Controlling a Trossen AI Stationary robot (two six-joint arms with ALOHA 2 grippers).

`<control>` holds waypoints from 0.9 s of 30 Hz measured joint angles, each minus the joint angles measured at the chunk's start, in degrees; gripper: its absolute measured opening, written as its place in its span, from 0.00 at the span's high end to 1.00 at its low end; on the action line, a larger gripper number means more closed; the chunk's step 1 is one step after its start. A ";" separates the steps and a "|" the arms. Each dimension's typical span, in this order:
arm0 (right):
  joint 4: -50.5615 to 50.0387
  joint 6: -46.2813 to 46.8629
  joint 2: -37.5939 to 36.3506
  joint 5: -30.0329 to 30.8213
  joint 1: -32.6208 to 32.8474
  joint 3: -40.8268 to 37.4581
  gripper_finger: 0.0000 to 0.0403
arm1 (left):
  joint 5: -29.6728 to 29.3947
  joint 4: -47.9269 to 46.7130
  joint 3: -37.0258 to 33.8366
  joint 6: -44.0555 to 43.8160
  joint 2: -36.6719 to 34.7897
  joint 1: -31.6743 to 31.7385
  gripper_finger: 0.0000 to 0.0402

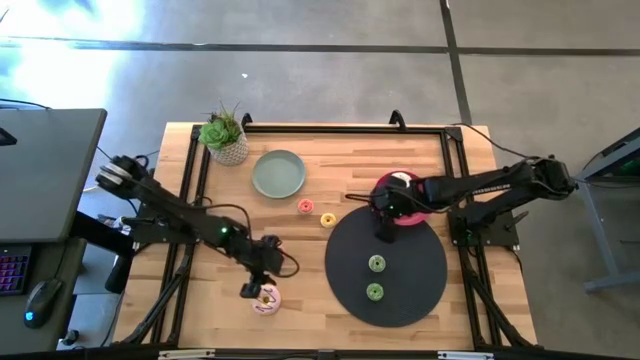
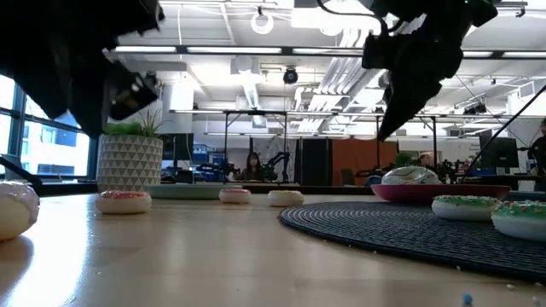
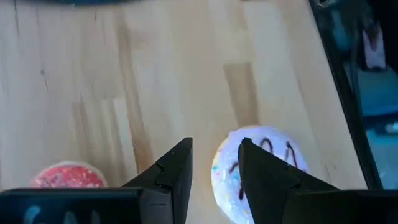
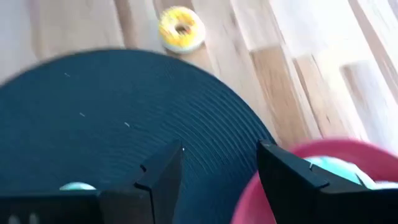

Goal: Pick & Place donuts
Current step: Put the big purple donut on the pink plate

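Left tool (image 1: pixel 252 289): near-left part of the bench (image 1: pixel 300 290), fingers parted with nothing between them — one finger (image 3: pixel 264 180) stands in front of the pink sprinkled donut (image 1: pixel 266 299), which lies just beside the tool on bare wood.
Right tool (image 1: pixel 384 234): over the far edge of the dark round mat (image 1: pixel 420 290), fingers spread and empty, just beside the pink plate (image 1: pixel 412 217).
Pink plate: on the far edge of the mat — a white-green donut (image 1: pixel 402 181) rests in it.
Green donuts: two small ones, (image 1: pixel 377 263) and (image 1: pixel 374 292), lie on the mat, near of the right tool, one just behind the other.
Red donut (image 1: pixel 305 206) and yellow donut (image 1: pixel 327 219): on bare wood between the sage-green plate (image 1: pixel 278 173) and the mat, close together.
Another donut (image 3: pixel 67 176): a reddish one shows in the left wrist view, left of the sprinkled one.
Potted plant (image 1: pixel 225 135): far-left corner of the bench.
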 joint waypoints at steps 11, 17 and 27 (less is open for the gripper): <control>3.61 -0.71 0.00 2.22 1.80 0.00 0.52 | 7.57 0.77 0.11 -4.40 3.31 -1.02 0.62; 4.26 -0.73 0.00 3.34 1.80 0.00 0.52 | 1.00 0.81 0.11 0.10 4.50 -4.38 0.50; 4.60 -2.77 0.00 4.27 1.80 -0.02 0.52 | -5.35 0.02 0.13 -0.65 9.81 -8.09 0.51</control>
